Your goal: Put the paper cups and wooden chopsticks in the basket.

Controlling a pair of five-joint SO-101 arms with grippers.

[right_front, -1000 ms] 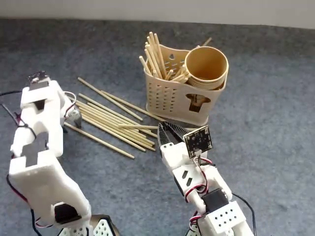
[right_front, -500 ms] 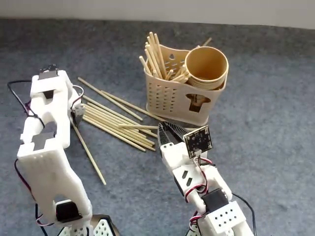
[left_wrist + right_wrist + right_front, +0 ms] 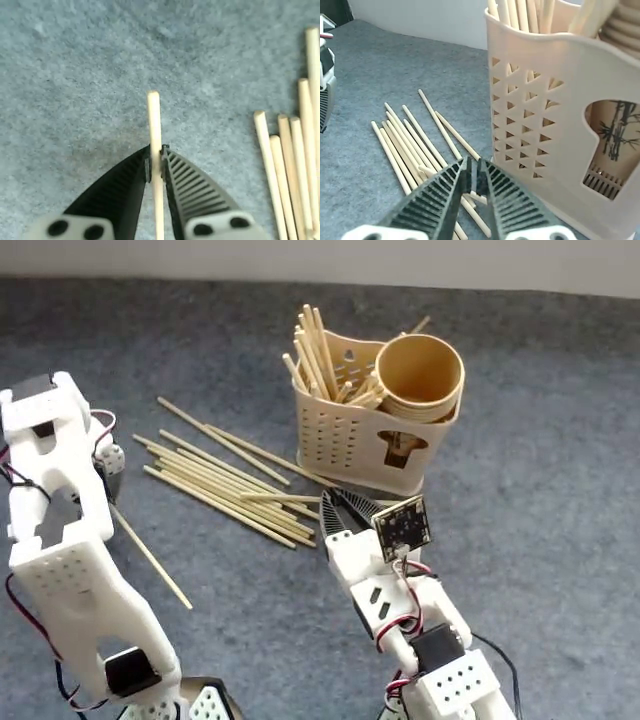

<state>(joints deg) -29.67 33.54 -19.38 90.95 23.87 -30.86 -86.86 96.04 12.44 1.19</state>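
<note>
Left pincer [image 3: 156,159] clamped on one chopstick [image 3: 154,115], left of the loose pile [image 3: 225,485] on the worktop [image 3: 540,500]. Right pincer [image 3: 472,176] nearly closed and empty, just near-side of the basket [image 3: 345,435]. The basket holds upright chopsticks [image 3: 315,350] and paper cups [image 3: 420,375].

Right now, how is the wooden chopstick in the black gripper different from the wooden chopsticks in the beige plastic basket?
The held wooden chopstick is alone, pinched by the left gripper; the basket chopsticks are bunched. It is outside the beige plastic basket; they stand nearly upright inside. All are pale wood.
</note>
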